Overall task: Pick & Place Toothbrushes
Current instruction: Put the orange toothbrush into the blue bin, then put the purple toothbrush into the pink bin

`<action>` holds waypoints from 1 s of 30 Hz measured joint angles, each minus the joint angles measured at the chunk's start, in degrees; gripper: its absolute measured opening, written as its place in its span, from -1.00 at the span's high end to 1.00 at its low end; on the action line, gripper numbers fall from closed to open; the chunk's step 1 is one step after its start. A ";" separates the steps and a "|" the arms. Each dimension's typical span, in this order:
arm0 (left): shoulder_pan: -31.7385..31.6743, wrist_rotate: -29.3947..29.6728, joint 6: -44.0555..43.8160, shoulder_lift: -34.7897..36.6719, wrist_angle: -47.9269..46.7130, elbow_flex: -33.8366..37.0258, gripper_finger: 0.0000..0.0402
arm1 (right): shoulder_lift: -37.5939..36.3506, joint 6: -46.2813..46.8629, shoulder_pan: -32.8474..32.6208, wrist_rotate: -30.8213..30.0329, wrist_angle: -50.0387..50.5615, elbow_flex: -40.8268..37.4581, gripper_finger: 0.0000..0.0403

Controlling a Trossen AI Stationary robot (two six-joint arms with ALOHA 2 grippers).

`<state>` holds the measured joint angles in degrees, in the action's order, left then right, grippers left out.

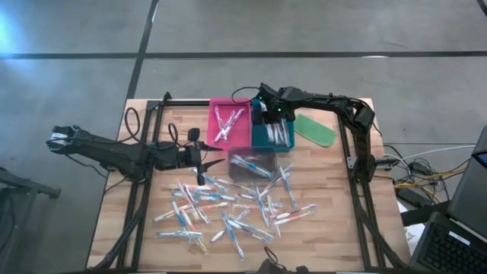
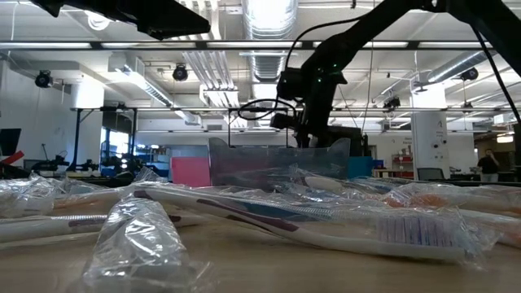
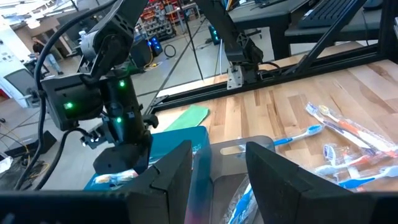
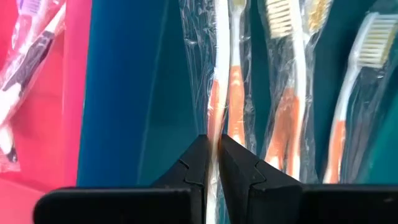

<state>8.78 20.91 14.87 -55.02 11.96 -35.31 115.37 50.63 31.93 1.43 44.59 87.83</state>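
Many wrapped toothbrushes (image 1: 228,209) lie scattered on the near half of the wooden table. At the far side stand a pink tray (image 1: 215,133) with a few brushes, a blue tray (image 1: 261,138) with orange-accented brushes (image 4: 286,112), and nearer a clear tray (image 1: 262,154) with blue ones. My right gripper (image 1: 275,122) reaches down into the blue tray, shut on an orange toothbrush (image 4: 216,93). My left gripper (image 1: 207,161) hovers open just left of the clear tray, nothing between its fingers (image 3: 177,180). My right gripper pinches a wrapped orange-and-white toothbrush by its handle (image 4: 215,127) between the two fingertips. The fingers come steeply from above, and the brush runs on past them, along the blue tray beside the other orange brushes. Whether it rests on the tray floor I cannot tell.
A flat green oblong piece (image 1: 314,129) lies right of the blue tray. Black frame rails (image 1: 358,190) run along the table's left, right and far sides. Cables and laptops sit off the table at the right.
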 joint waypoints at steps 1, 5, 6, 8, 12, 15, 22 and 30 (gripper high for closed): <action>0.00 0.00 -0.02 0.00 0.01 0.00 0.22 | 0.00 0.01 0.07 -0.04 -0.12 0.00 0.89; 0.00 0.00 -0.07 0.00 0.01 0.00 0.22 | -0.15 0.01 0.16 -0.09 -0.18 -0.09 0.89; 0.00 0.00 -0.09 0.00 -0.01 0.00 0.22 | -0.22 0.01 0.16 -0.03 -0.19 -0.09 0.89; -0.04 0.00 -0.12 0.00 0.01 0.00 0.22 | -0.22 0.01 0.16 0.04 -0.19 -0.09 0.88; -0.04 0.00 -0.13 0.00 0.01 0.00 0.22 | -0.22 0.01 0.16 0.09 -0.19 -0.11 0.81; -0.03 0.00 -0.13 0.00 0.01 0.00 0.22 | -0.22 0.01 0.16 0.09 -0.16 -0.11 0.72; -0.02 0.00 -0.13 0.00 0.01 0.00 0.22 | -0.26 -0.02 0.16 1.15 -0.18 -0.11 0.48; -0.02 0.00 -0.13 0.00 0.01 0.00 0.22 | -1.81 -0.24 0.77 5.99 0.03 2.32 0.28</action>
<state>8.75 20.91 14.74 -55.02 11.97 -35.31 113.56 50.39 32.71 7.42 44.62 90.15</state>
